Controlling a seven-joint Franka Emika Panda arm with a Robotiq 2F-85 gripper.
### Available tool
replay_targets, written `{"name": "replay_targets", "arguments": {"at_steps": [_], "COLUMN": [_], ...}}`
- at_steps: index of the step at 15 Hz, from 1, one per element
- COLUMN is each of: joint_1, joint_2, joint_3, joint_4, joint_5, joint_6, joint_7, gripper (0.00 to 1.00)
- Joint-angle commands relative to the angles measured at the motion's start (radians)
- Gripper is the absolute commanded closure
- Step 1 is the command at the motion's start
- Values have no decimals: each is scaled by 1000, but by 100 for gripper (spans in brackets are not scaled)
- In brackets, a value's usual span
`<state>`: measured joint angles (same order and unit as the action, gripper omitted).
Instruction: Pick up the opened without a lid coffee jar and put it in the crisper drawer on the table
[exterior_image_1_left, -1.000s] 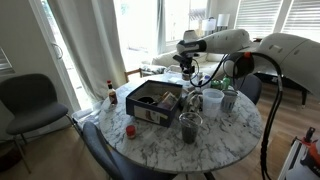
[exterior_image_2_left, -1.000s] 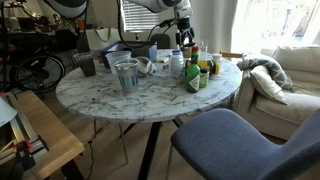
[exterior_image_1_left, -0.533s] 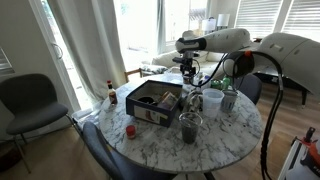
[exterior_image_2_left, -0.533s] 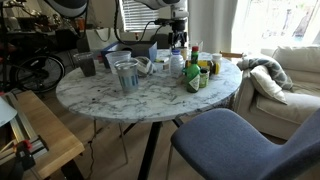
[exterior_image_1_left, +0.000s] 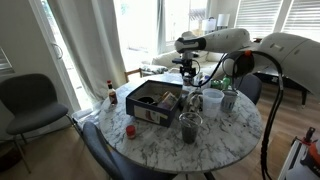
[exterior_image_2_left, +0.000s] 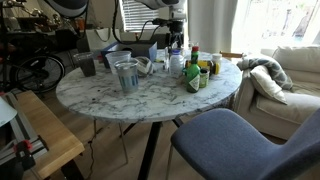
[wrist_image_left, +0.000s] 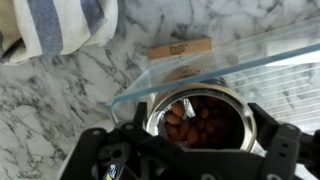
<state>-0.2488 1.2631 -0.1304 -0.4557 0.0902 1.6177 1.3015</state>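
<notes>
In the wrist view the lidless coffee jar (wrist_image_left: 195, 115), glass with a metal rim and brown contents, sits between my gripper's (wrist_image_left: 195, 152) dark fingers, which are shut on it. The jar hangs over the corner of the clear plastic crisper drawer (wrist_image_left: 255, 55). In both exterior views my gripper (exterior_image_1_left: 187, 68) (exterior_image_2_left: 172, 42) is held above the far side of the round marble table (exterior_image_1_left: 225, 135). The jar and the drawer are hard to make out in those views.
A dark box (exterior_image_1_left: 152, 100) with a tan side, an open clear container (exterior_image_1_left: 190, 127), a white cup (exterior_image_1_left: 212, 100) and a small red object (exterior_image_1_left: 130, 130) stand on the table. Bottles (exterior_image_2_left: 195, 72) and a metal pail (exterior_image_2_left: 126, 75) cluster nearby. A striped cloth (wrist_image_left: 60, 25) lies beside the drawer.
My gripper has shifted a little sideways with the jar in it, over the drawer's edge. Nothing else has moved.
</notes>
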Motion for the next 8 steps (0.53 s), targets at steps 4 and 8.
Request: {"name": "replay_targets", "arguments": {"at_steps": [4,8], "joint_1": [-9,-4], "joint_2": [62,76], "joint_3": [10,3], "joint_4": [35,22], "joint_5": [-5,-14], "joint_6": [207,254], "joint_7": [63,98], "gripper": [29,29]}}
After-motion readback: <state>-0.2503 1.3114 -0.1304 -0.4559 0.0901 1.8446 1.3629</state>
